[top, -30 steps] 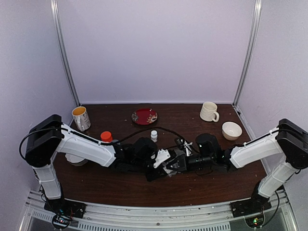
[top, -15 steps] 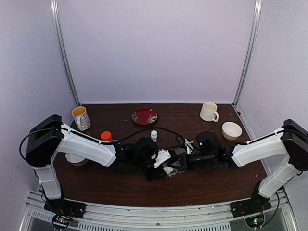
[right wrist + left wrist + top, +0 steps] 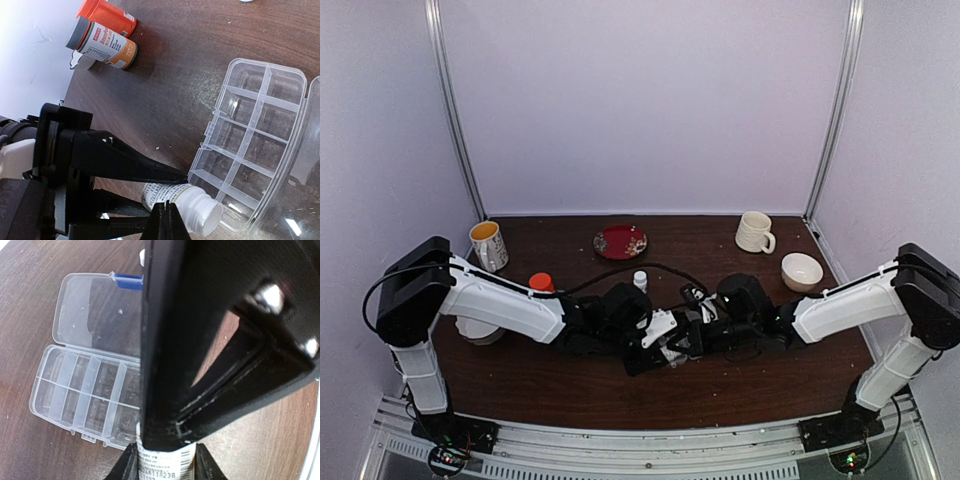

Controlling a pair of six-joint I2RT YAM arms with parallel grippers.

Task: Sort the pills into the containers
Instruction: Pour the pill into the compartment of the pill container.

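Mug [image 3: 488, 246] and orange-capped bottle [image 3: 541, 283] sit off to the left, well away from the action. Mid-table, left claw [image 3: 166, 466] is clamped around a small white bottle [image 3: 170, 194] tipped on its side, open mouth at a corner of the clear organizer box [image 3: 252, 150] (lid [image 3: 92, 315] flopped open). Right claw [image 3: 167, 214] is pinched fully shut, tips at the bottle's neck. Pills can't be made out.
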